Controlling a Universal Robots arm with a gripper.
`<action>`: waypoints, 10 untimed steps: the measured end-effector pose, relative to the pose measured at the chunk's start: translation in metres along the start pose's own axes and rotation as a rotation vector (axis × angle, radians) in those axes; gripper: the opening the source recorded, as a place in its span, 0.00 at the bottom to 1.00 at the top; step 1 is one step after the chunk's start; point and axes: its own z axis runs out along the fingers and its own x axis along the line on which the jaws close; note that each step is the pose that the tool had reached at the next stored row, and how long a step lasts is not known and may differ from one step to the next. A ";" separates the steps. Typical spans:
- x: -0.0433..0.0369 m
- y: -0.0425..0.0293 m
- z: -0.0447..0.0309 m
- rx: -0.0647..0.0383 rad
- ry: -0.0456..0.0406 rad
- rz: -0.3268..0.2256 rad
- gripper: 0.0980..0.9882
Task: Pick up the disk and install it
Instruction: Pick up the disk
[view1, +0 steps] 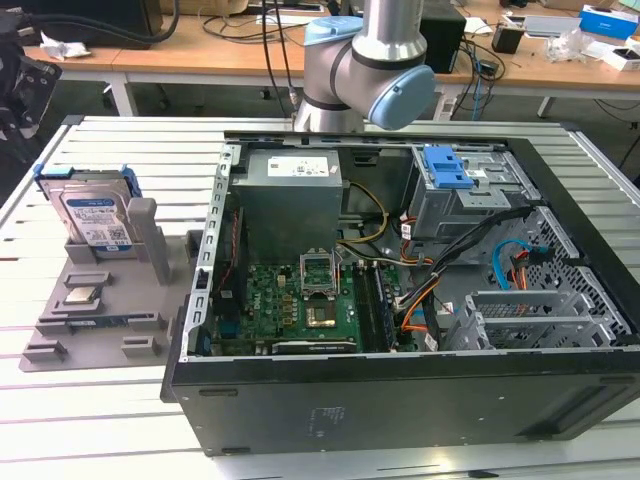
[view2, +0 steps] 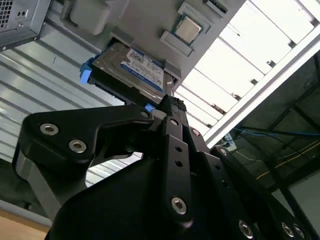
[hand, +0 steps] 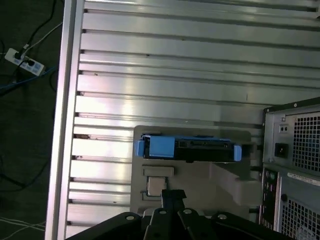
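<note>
Flat silver blue-framed disk (view1: 97, 220) was logged ungrasped in grey plastic holder (view1: 60, 330); black gripper (view2: 169, 101) clenched empty, opening judged required for pick-up.

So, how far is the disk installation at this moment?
Done: nothing visible yet; the disk stands in its grey holder beside the computer case. In hand: the gripper is near the disk, not touching it. Left: picking it up and installing it.
</note>
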 end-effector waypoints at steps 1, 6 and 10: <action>0.0000 0.0000 0.0000 0.000 0.0008 -0.015 0.01; 0.0000 0.0000 0.0000 -0.003 0.0089 -0.193 0.01; 0.0000 0.0000 0.0000 -0.005 0.0131 -0.285 0.01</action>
